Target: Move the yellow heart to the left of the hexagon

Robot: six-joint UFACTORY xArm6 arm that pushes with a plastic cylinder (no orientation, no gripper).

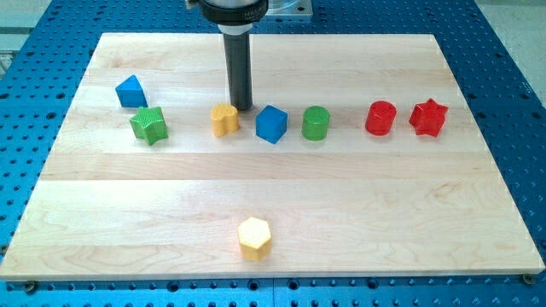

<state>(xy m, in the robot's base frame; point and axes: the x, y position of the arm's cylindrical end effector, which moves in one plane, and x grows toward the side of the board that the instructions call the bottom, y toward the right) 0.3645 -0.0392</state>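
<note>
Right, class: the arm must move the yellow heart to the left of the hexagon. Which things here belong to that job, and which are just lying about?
Belong to the job:
yellow heart
yellow hexagon
my tip, just right of the heart and above it in the view

Just lying about:
blue cube
blue block
green star
green cylinder
red cylinder
red star

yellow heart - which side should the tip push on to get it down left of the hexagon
Push on the yellow heart's top face, coming from the view's top. The hexagon sits far below, slightly right, so a near-straight downward shove works. My tip is already at its upper right; shift it left first.
</note>
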